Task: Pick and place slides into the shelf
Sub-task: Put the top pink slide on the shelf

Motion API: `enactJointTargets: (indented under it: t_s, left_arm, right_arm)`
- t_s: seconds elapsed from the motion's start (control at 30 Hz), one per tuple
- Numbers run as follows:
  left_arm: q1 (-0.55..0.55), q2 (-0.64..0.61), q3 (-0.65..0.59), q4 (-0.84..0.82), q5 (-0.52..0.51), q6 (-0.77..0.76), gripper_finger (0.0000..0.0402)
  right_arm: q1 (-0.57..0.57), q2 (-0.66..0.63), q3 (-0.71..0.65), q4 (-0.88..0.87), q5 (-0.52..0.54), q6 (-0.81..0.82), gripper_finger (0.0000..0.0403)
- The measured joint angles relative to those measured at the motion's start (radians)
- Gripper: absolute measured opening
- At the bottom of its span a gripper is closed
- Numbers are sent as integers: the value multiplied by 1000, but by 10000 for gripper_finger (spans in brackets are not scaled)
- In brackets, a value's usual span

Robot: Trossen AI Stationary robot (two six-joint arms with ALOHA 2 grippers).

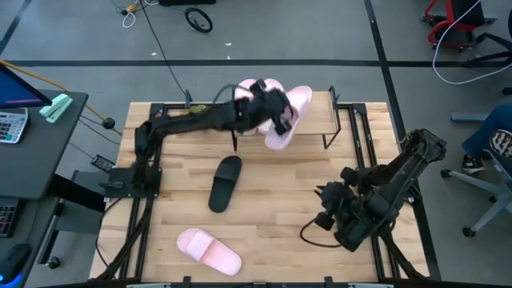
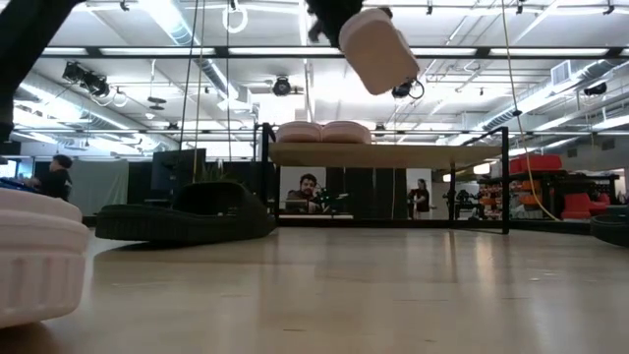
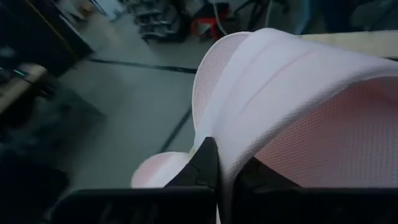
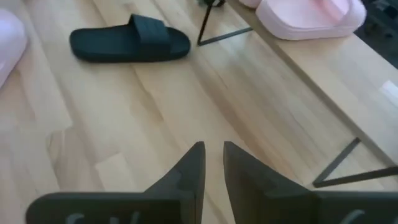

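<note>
Left gripper (image 1: 276, 112) raised above the shelf (image 1: 316, 132), jaws clamped on a pale pink slide (image 1: 284, 120): in the left wrist view one dark finger (image 3: 205, 165) pressed against the edge of the slide's wide strap (image 3: 292, 81), textured footbed (image 3: 336, 137) visible under it. Left arm stretched from its base at the table's left edge, across toward the far middle, wrist bent down over the rack. In the low view, held slide (image 2: 378, 47) tilted in the air, well above the shelf's light wooden top board (image 2: 388, 154).

Further pale pink slides (image 2: 322, 132) resting side by side on that board; thin black metal frame beneath.

Black slide (image 1: 226, 182) flat on the wooden tabletop (image 1: 272, 216) near the middle, smooth, with a broad strap. Another pale pink slide (image 1: 208, 250) lying near the front edge, left of centre.

Right gripper (image 1: 330, 214) high over the table's right side, arm folded back on itself; its fingers (image 4: 193, 168) nearly together, a narrow gap between, holding nothing.
</note>
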Motion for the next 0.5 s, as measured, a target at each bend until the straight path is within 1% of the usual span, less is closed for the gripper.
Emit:
enactJointTargets:
  t_s: [0.07,0.1,0.2,0.3,0.5]
  left_arm:
    - [42,17,-2,50,71,-45,13]
    - [58,27,-3,78,87,-66,12]
    - [90,64,-4,188,97,-89,11]
    - [109,89,-4,262,135,-128,11]
    - [131,167,-4,316,154,-261,13]
  right_arm:
    - [12,0,-3,-2,3,-1,64]
    - [13,0,-3,-1,4,-1,64]
    - [13,0,-3,-1,4,-2,64]
    - [13,0,-3,-2,4,-2,64]
    - [13,0,-4,-2,2,-3,64]
